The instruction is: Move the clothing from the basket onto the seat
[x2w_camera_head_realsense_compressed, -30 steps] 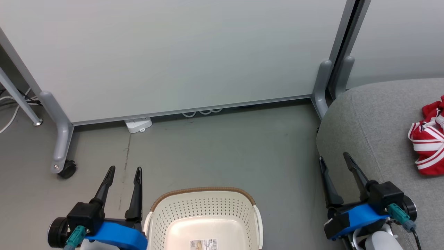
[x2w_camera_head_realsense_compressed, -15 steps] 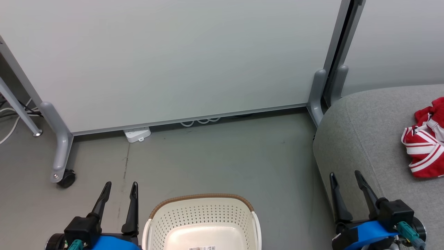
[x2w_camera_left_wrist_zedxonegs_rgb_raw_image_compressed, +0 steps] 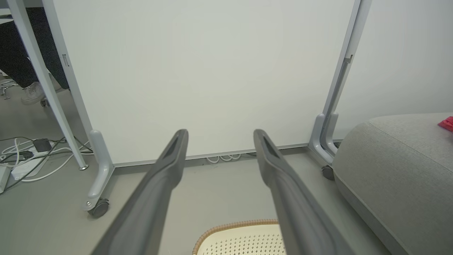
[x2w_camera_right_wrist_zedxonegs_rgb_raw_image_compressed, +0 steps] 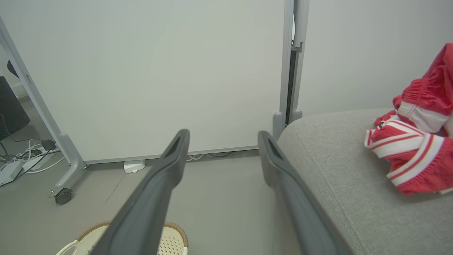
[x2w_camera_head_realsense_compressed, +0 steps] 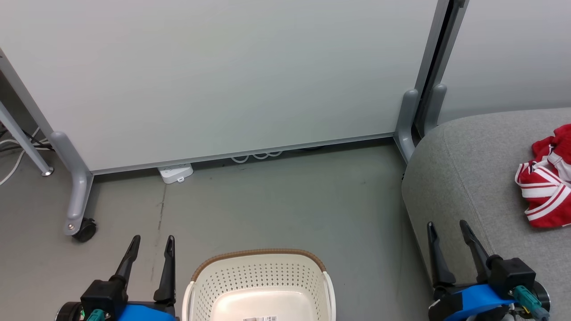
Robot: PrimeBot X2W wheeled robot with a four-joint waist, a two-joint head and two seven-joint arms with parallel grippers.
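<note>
Clothes (x2w_camera_head_realsense_compressed: 544, 196) lie on the seat (x2w_camera_head_realsense_compressed: 473, 169), up and right of our right gripper (x2w_camera_head_realsense_compressed: 447, 224), the nearer one. It and our left gripper (x2w_camera_head_realsense_compressed: 153, 239) stand wide apart, empty.

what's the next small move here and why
Probably none beyond closing both empty pincers. The part of the basket's floor that shows holds no clothes, the red clothing lies on the grey seat, and the left pincer and right pincer are both open and hold nothing.
</note>
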